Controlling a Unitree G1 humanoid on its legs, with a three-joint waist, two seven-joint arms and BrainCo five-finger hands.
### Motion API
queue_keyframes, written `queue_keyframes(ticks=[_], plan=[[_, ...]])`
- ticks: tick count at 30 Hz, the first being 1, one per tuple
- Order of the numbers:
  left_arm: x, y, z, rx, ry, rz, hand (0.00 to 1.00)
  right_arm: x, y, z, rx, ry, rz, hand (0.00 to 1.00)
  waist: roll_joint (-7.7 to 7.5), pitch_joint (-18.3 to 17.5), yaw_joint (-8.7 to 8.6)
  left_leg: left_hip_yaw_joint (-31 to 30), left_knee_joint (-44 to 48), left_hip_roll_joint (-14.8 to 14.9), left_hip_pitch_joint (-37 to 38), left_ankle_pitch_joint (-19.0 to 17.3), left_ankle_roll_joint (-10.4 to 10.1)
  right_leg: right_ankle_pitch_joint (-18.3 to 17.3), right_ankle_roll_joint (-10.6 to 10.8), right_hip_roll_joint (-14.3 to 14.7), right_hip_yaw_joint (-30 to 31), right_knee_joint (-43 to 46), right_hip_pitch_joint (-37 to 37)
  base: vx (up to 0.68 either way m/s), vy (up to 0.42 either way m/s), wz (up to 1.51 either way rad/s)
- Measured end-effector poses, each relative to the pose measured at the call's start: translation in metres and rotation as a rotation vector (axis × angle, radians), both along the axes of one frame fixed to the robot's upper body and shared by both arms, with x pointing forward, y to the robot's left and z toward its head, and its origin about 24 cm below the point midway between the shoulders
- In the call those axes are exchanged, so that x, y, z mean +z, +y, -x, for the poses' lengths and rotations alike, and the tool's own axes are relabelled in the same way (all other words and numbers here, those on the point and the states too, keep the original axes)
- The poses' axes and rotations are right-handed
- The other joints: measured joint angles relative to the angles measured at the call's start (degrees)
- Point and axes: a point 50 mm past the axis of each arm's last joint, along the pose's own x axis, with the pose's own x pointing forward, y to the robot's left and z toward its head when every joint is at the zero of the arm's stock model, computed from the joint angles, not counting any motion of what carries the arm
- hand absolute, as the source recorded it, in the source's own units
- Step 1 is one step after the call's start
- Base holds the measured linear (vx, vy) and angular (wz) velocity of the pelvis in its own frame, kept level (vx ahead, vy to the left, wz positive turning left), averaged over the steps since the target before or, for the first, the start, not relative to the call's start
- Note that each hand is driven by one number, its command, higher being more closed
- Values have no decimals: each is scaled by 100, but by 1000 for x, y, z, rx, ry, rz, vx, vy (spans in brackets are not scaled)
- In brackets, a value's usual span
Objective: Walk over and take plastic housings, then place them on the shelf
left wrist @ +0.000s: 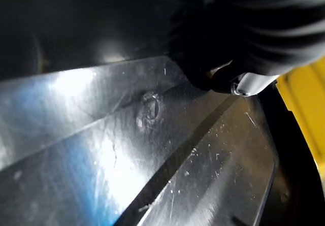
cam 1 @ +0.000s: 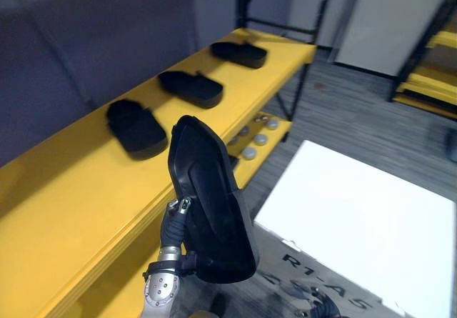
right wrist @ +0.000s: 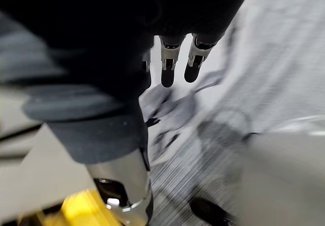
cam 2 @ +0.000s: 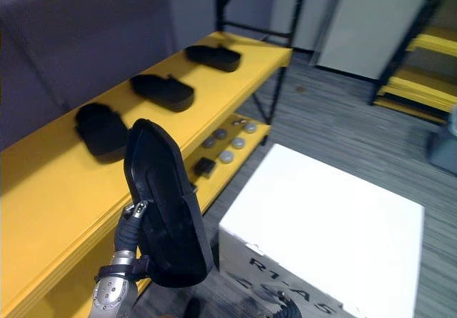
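Yellow shelf (cam 1: 86,189) holds three housings (cam 1: 136,126), the left hand (cam 1: 173,221) grips another housing (cam 1: 211,204) upright by its left edge, right hand (right wrist: 169,66) slack-fingered, so placing comes next: swing over bare shelf, lay it flat.

I am holding a housing (cam 1: 211,204) at 6 o'clock; three other housings (cam 1: 136,126) (cam 1: 191,88) (cam 1: 239,53) are lying on the shelf (cam 1: 71,211) toward 11 o'clock; a box (cam 1: 357,218) is sitting at 4 o'clock.

Soft, even room light falls on the yellow shelf (cam 1: 78,189), while bright glare streaks the black housing (left wrist: 101,144).
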Motion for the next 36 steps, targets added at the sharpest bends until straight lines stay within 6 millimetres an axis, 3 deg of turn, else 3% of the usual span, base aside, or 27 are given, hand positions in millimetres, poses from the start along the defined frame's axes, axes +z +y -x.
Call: queue_keyframes(ticks=[1, 2, 4, 5, 6, 8, 11, 12, 13, 14, 15, 17, 18, 20, 21, 23, 25, 28, 31, 36], plan=[[1, -3, -1, 1, -8, 30, 100, 2, 1, -7, 7, -17, 7, 0, 90, -28, 10, 742, 641, 294, -282, 5, 158, -16, 10, -44, -260, 118, 3, 66, 103, 126], [4, -6, -4, -2, -22, 42, 100, 5, 0, -16, 12, -40, 16, 0, 186, -6, 17, 963, 1070, 269, -537, 62, 153, -72, 58, -110, -420, 278, 48, 75, 111, 133], [8, -11, -8, -26, -45, 41, 100, 6, 3, -19, 9, -50, 13, 0, 190, -14, -20, 781, 740, -35, -557, 189, 214, -185, 57, -117, -540, -34, 158, 51, 116, 137], [9, -11, -9, -24, -53, 35, 100, 6, 6, -21, 7, -53, 6, 0, 154, -21, -14, 928, 713, -74, -487, -140, 206, -90, 181, -222, -811, -82, 194, 66, 135, 121], [11, -11, -10, -20, -58, 32, 100, 7, 6, -23, 7, -60, 9, 0, 218, -11, -33, 1007, 723, -68, -454, -177, 144, -82, 231, -236, -864, -61, 243, 115, 134, 77], [10, -9, -12, -7, -55, 8, 100, 8, 12, -27, 9, -69, -9, 0, 191, 30, 1, 981, 556, -248, -295, -91, 186, -73, 275, -337, -878, 19, 351, 96, 131, 31], [12, -12, -13, -6, -63, -35, 100, 8, 16, -30, 1, -77, -21, 0, 163, 50, -52, 822, 593, -509, -245, -187, 309, -81, 308, -672, -973, 447, 446, 69, 147, 39], [12, -14, -13, -9, -63, -46, 100, 7, 15, -27, -5, -68, -20, 0, 137, 66, -158, 638, 656, -623, -217, -254, 363, -82, 303, -852, -921, 817, 480, 52, 127, 74], [12, -16, -13, -8, -64, -52, 100, 6, 14, -22, -15, -60, -21, 0, 136, 67, -208, 511, 673, -710, -156, -353, 365, -103, 203, -1042, -632, 1300, 415, 74, 200, 82], [12, -17, -13, -7, -64, -61, 100, 4, 13, -15, -21, -44, -22, 0, 112, 88, -247, 371, 659, -775, -52, -398, 378, -168, -78, -1196, -82, 1870, 187, 62, 157, 82], [12, -17, -13, -4, -64, -77, 100, 1, 16, -10, -25, -32, -30, 0, 88, 100, -313, 151, 645, -822, 25, -412, 380, -395, -178, -1053, 878, 2252, -110, 68, 145, 88], [13, -16, -13, 11, -68, -93, 100, 2, 20, -3, -32, -41, -42, 0, 24, 136, -283, -107, 553, -881, 137, -423, 409, -776, -78, -469, 2456, 2399, -660, 49, 66, 71], [13, -16, -13, 16, -68, -93, 100, 3, 22, -3, -35, -48, -46, 0, -1, 154, -290, -167, 539, -895, 177, -419, 406, -849, -65, -304, 2842, 2381, -785, 20, 22, 55], [14, -18, -14, 16, -72, -94, 100, 7, 25, 1, -53, -76, -54, 0, -98, 109, -365, -560, 483, -996, 186, -378, 344, -951, 8, 358, 4090, 2087, -1177, 13, -22, 87], [14, -20, -14, 15, -73, -92, 100, 8, 26, 1, -58, -80, -57, 0, -128, 94, -377, -636, 451, -1028, 189, -378, 344, -946, 34, 461, 4310, 1936, -1230, 33, -104, 124], [12, -21, -13, 17, -66, -85, 100, 7, 32, 6, -71, -76, -71, 0, -294, -12, -388, -644, 377, -1120, 213, -379, 345, -846, 113, 401, 4338, 1022, -1190, 61, -136, 104], [9, -21, -9, 29, -47, -77, 100, 5, 35, 12, -81, -64, -82, 0, -292, -75, -283, -641, 363, -1095, 303, -392, 328, -473, 221, 351, 4138, 702, -927, 132, -175, 61], [5, -22, -5, 35, -23, -59, 100, 5, 39, 12, -89, -63, -98, 0, -257, -181, -157, -424, 574, -840, 275, -625, 171, -220, 130, 443, 3856, 190, -507, 150, -144, 27], [4, -22, -4, 32, -18, -45, 100, 7, 42, 11, -95, -75, -109, 0, -275, -264, -170, -441, 841, -782, 280, -760, 35, -212, 127, 484, 3658, 64, -239, 135, -74, 26], [3, -21, -4, 38, -15, -30, 100, 7, 43, 11, -104, -81, -109, 0, -283, -289, -143, -772, 927, -861, 248, -653, 48, -219, 122, 459, 3085, 200, -89, 104, -30, 64]])
